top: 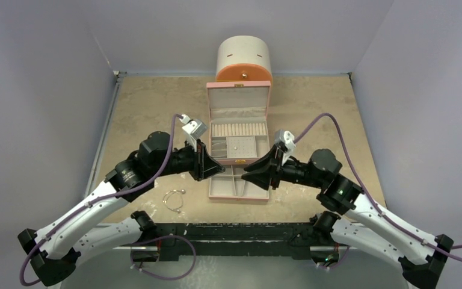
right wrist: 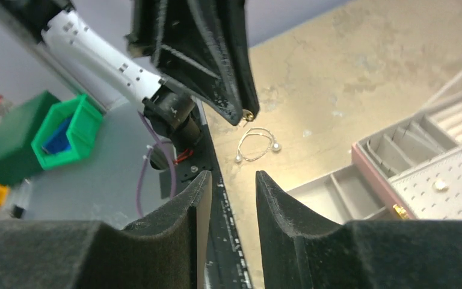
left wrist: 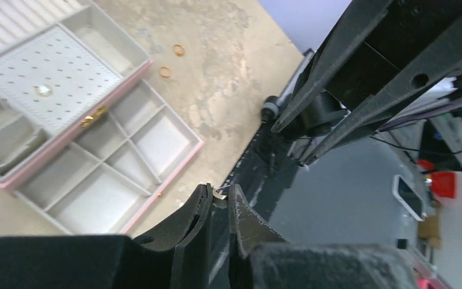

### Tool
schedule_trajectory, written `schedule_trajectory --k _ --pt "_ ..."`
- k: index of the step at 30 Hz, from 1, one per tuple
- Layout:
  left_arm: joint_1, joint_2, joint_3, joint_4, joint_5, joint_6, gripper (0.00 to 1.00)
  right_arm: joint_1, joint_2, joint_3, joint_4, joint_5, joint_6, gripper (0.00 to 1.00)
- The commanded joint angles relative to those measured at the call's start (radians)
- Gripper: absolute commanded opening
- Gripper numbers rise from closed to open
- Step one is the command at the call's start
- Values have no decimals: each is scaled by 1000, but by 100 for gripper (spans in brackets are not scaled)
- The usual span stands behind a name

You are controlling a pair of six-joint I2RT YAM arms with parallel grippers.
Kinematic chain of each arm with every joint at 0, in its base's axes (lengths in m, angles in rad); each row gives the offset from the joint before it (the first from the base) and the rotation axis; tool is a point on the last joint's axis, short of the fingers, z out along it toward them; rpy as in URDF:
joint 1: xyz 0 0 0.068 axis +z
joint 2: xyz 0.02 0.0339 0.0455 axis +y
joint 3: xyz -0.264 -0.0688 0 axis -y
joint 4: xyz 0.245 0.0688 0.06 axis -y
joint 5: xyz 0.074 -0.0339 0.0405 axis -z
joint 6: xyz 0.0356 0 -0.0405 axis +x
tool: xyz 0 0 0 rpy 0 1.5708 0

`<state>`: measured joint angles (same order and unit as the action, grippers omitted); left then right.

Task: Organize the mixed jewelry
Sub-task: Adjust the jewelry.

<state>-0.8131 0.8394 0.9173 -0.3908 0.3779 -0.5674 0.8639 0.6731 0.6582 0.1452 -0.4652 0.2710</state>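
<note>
top external: left gripper (left wrist: 219, 191) clamped on a tiny stud (right wrist: 248, 115) by the jewelry box (top: 239, 196) rim; right gripper (right wrist: 233, 180) agape, empty

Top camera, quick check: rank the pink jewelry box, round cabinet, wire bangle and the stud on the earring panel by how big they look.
1. pink jewelry box, lid up and drawer out
2. round cabinet, though it stands farther back
3. wire bangle
4. stud, a mere speck
</note>
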Motion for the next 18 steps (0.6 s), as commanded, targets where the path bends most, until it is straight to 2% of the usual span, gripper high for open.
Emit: schedule_trajectory --k 1,10,18 --pt "-3 -28 51 -52 -113 192 0 6 52 68 -10 124 276 35" --pt "-4 -75 17 32 -105 407 0 6 115 -13 297 198 699 35" --pt "-4 -162 -62 173 -30 654 0 7 265 -23 506 201 921 35"
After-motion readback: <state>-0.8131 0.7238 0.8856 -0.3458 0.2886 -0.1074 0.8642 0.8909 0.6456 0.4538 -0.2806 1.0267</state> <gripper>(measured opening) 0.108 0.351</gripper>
